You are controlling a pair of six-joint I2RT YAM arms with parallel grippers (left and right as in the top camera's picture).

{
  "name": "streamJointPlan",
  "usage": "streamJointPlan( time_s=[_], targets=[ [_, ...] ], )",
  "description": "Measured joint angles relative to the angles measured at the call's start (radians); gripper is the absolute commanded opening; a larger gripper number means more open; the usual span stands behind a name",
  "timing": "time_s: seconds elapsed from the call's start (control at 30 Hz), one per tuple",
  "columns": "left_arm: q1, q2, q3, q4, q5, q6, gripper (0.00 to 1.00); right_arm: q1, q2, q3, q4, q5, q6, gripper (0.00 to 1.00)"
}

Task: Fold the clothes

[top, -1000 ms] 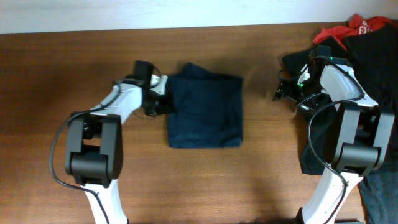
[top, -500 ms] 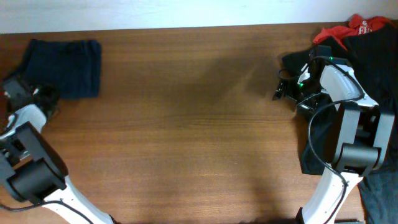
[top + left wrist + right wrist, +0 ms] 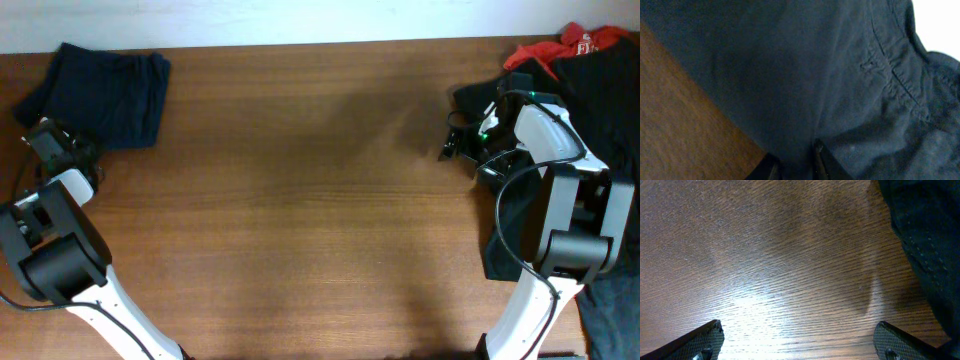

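Observation:
The folded dark navy shorts (image 3: 105, 92) lie at the table's far left back corner. My left gripper (image 3: 52, 140) sits at their lower left edge. In the left wrist view the navy shorts (image 3: 840, 75) fill the frame, and the left gripper's (image 3: 794, 165) narrow-set fingers are letting go of the fabric. My right gripper (image 3: 452, 142) is open and empty over bare wood, just left of a black garment (image 3: 600, 95). In the right wrist view the right gripper's (image 3: 800, 342) fingers stand wide apart, with the black fabric (image 3: 925, 235) at the right.
A pile of clothes lies at the right edge: a red white-printed piece (image 3: 575, 42) at the back and a grey-blue piece (image 3: 612, 312) at the front right. The wooden table (image 3: 320, 200) runs between the two arms.
The left arm has swung from the table's middle to the far left, and the folded navy shorts have gone with it to the back left corner. The right arm has not moved.

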Motion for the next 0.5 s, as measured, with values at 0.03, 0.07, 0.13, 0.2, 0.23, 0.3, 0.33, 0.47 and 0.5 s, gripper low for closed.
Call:
streamJointPlan(
  time_s=[0.03,0.07,0.13,0.2,0.23,0.3,0.33,0.47,0.5],
  targets=[
    [0.0,0.004,0.0,0.024,-0.003,0.0,0.49,0.0,0.0,0.0,0.0,0.0,0.0,0.99],
    [0.0,0.004,0.0,0.029,-0.003,0.003,0.68,0.0,0.0,0.0,0.0,0.0,0.0,0.99],
    [-0.001,0.005,0.0,0.039,0.011,0.007,0.95,0.0,0.0,0.0,0.0,0.0,0.0,0.99],
    [0.0,-0.011,0.011,-0.016,0.04,0.01,0.99,0.0,0.0,0.0,0.0,0.0,0.0,0.99],
    [0.0,-0.055,0.012,-0.122,0.045,-0.001,0.99,0.0,0.0,0.0,0.0,0.0,0.0,0.99],
    [0.005,-0.129,0.005,-0.319,0.049,-0.019,0.99,0.0,0.0,0.0,0.003,0.0,-0.001,0.99],
    [0.006,-0.215,-0.002,-0.413,0.05,-0.023,0.99,0.0,0.0,0.0,0.001,0.0,0.0,0.99],
    [0.006,-0.54,0.014,-0.822,0.11,-0.024,0.99,0.0,0.0,0.002,0.004,0.0,0.0,0.99],
    [0.006,-0.613,0.009,-0.985,0.133,-0.023,0.99,0.0,0.0,0.004,0.003,0.0,0.0,0.99]
  ],
)
